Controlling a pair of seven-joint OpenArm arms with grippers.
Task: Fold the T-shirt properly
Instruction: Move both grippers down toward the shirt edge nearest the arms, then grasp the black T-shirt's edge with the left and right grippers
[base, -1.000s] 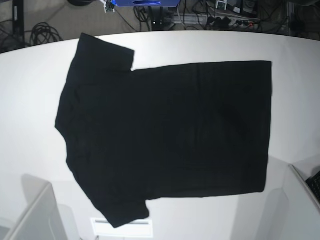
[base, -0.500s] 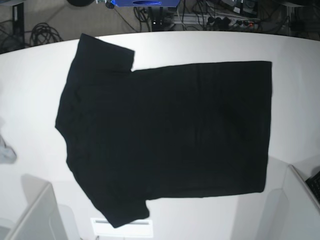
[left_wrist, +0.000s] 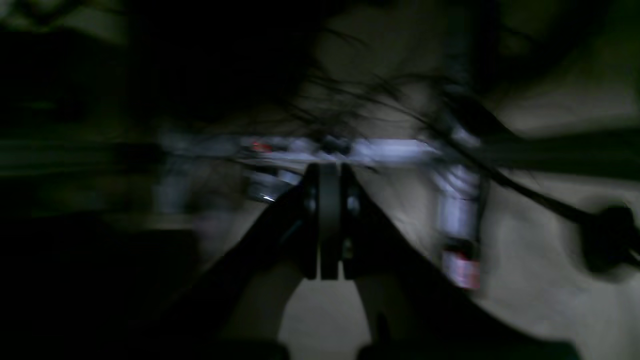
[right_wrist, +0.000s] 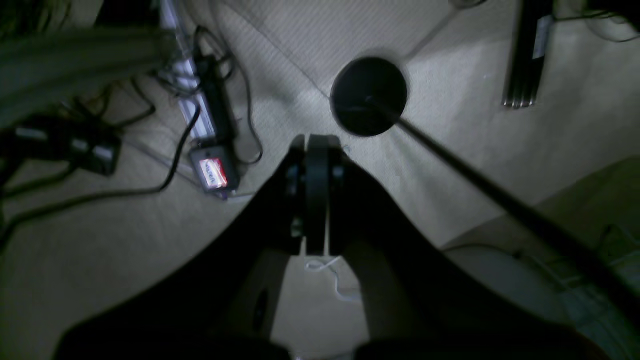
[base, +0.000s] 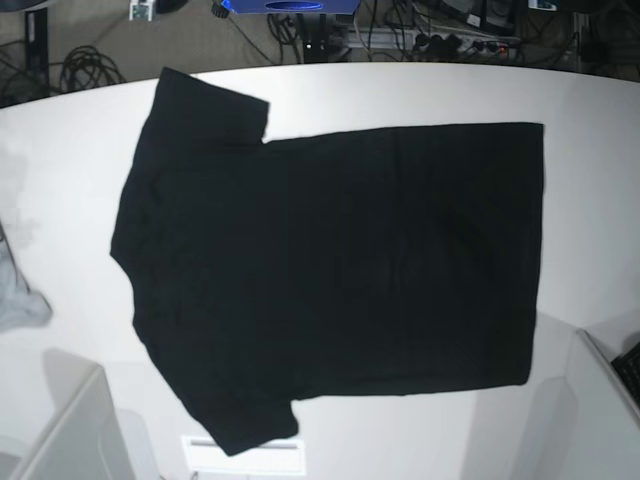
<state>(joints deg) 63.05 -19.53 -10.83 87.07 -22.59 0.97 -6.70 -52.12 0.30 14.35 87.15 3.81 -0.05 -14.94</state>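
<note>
T-shirt (base: 340, 270) flat, unfolded; left gripper (left_wrist: 329, 272) and right gripper (right_wrist: 315, 250) closed, empty — we should open both, pinch the far sleeve and far hem corner.

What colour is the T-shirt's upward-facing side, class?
Plain black; no print shows on the T-shirt. The base view shows it best.

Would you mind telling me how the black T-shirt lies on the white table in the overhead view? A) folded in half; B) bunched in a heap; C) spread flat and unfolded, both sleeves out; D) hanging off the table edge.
C: the T-shirt lies spread flat on the table, with one sleeve showing toward the far edge and the other toward the near edge, and no fold made yet.
</note>
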